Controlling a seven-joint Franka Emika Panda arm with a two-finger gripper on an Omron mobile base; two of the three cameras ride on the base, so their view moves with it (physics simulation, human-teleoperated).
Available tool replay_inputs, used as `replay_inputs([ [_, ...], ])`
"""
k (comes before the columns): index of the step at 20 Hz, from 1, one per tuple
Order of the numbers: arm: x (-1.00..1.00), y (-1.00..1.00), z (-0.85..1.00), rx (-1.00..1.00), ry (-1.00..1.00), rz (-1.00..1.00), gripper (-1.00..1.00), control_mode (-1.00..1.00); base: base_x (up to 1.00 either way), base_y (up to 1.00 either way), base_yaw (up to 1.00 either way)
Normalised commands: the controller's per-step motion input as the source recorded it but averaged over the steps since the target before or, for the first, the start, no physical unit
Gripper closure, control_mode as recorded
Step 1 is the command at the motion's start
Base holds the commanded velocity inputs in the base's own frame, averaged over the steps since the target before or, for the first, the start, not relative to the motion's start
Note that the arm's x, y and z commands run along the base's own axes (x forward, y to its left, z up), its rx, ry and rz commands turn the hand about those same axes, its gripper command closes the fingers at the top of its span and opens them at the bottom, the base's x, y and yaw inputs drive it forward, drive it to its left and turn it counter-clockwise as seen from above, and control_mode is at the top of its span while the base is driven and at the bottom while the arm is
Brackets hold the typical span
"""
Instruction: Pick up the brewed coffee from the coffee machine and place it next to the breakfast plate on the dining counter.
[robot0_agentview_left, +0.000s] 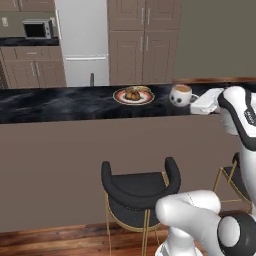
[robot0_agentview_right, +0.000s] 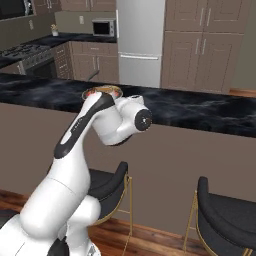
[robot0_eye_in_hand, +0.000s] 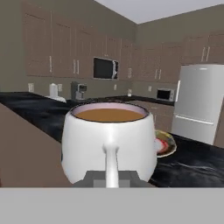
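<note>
Brewed coffee (robot0_agentview_left: 181, 94) upright at center right of the left base view, on or just above the dining counter (robot0_agentview_left: 60, 102), a little to the right of the breakfast plate (robot0_agentview_left: 133, 95) with its golden-brown pastries. White hand of the arm immediately right of the cup, gripper (robot0_agentview_left: 196, 100) at the handle side. In the hand view, cup filling the center of the frame, handle toward the camera, brown surface level; gripper (robot0_eye_in_hand: 112, 177) closed on the handle at bottom center, plate (robot0_eye_in_hand: 166, 144) peeking out at the cup's right edge. Coffee machine (robot0_eye_in_hand: 78, 91) far off at upper left of that view, on the back counter beside a paper towel roll (robot0_eye_in_hand: 53, 90). In the right base view, plate rim (robot0_agentview_right: 102, 91) just visible behind the raised forearm at upper center. Black stool (robot0_agentview_left: 140, 187) at lower center of the left base view, refrigerator (robot0_agentview_left: 82, 40) at top.
</note>
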Motion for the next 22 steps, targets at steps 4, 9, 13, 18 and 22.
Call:
replay_inputs([
  [4,0.84,-0.27,0.02,0.00,0.11,-0.10,1.00,-1.00,0.00,0.00,0.00],
  [9,0.69,-0.14,0.00,0.00,0.08,-0.07,1.00,-1.00,0.00,0.00,0.00],
  [13,0.58,-0.13,0.00,0.00,0.03,-0.05,1.00,-1.00,0.00,0.00,0.00],
  [18,0.49,-0.08,-0.11,0.00,0.00,-0.02,1.00,-1.00,0.00,0.00,0.00],
  [22,0.39,0.00,-0.28,-0.04,0.00,0.00,1.00,-1.00,0.00,0.00,0.00],
])
